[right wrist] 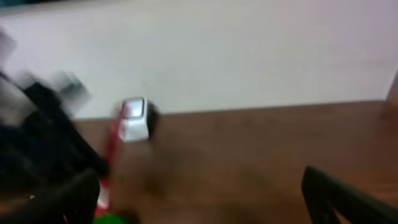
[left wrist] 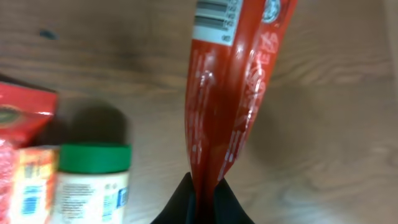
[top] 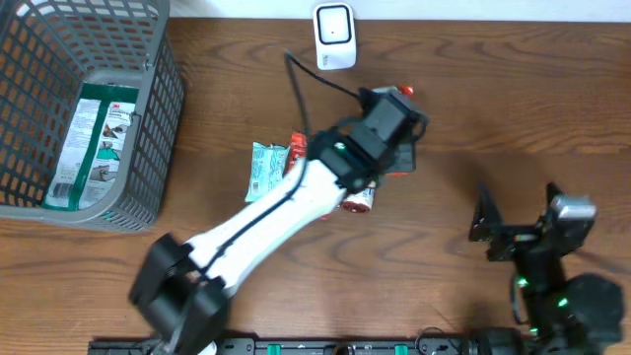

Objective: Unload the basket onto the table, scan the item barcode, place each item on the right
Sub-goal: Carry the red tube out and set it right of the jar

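**A:** What has your left gripper got?

**B:** My left gripper (left wrist: 202,202) is clamped tight, its black fingertips (left wrist: 233,205) pinching one narrow end of a red pouch (left wrist: 227,93). The pouch stands clear of the desk (top: 493,89), over its middle. It is a little in from the far edge, where the white scanner (top: 334,36) sits.

**A:** Can you see the barcode?

**B:** Yes, from my left wrist. The barcode (left wrist: 214,14) is on a white panel at the end of the pouch farthest from my fingers, partly cut off by the frame. The small white print down the pouch is too blurred to read.

**A:** And your right gripper?

**B:** My right gripper (top: 515,219) is spread wide and holds nothing. It is near the desk's right front corner, well apart from the pouch.

**A:** Any other labels?

**B:** A jar (left wrist: 93,186) with a green lid lies on the desk beside the pouch, next to a red packet (left wrist: 22,118). Neither label is legible. A teal packet (top: 264,168) lies just beside my left arm. The grey basket (top: 148,128) at the far left corner holds a green and white package (top: 94,143) with a red 3M logo.
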Available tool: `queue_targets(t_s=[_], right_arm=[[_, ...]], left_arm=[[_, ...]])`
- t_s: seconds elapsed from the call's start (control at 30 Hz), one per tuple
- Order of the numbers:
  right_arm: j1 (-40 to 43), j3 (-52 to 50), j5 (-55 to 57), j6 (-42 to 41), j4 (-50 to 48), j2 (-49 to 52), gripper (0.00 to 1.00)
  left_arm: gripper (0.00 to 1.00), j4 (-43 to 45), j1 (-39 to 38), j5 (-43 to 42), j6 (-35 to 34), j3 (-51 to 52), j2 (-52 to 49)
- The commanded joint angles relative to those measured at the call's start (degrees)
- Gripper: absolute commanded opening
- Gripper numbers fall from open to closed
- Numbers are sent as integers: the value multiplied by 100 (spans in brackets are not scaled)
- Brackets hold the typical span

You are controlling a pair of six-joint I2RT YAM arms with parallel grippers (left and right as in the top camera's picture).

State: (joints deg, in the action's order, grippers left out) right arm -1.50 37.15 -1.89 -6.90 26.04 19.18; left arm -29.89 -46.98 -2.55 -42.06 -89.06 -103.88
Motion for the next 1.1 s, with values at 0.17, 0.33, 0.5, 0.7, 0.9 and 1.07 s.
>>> queue_targets(t_s=[0.17,0.33,0.5,0.7,0.9,1.07], right_arm=[[39,2627,7,234,1578,2824,99],[39,2728,-15,229,1705,3556,99],[39,2728,-164,229,1709,3880,99],[39,2726,-164,229,1705,3967,99],[39,2726,-101,227,1700,3967,99],[46,2726,-142,-166,1578,3985,99]], left_arm=[[7,966,-101,743,-258,13,-1209],[7,1244,-98,820,-260,13,-1694],[7,1296,-96,826,-260,13,-2013],[24,1585,-94,968,-258,11,-2057],[64,1576,-94,901,35,-129,-1858],[67,1104,-39,909,686,-413,-894]])
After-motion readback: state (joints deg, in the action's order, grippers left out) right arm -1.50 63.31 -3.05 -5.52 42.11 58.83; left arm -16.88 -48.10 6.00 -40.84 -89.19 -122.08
